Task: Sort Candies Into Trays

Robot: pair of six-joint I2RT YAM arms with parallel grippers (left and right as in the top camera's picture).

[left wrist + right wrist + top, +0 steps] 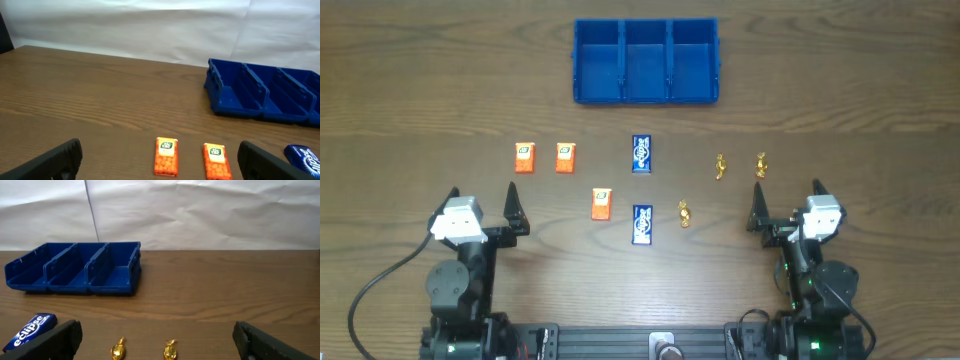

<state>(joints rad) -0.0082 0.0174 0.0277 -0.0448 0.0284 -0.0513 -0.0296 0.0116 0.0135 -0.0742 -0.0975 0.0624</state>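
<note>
Black left gripper (159,147), right gripper (156,326) splayed

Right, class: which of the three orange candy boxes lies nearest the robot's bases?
The small orange plastic candy box just left of the nearer blue wrapped pack; the other two boxes lie side by side farther away.

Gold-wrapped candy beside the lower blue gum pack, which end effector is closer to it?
Right. The right end effector is near the gold-wrapped candy; the left end effector is farther off, past the blue gum pack and orange mint box.
</note>
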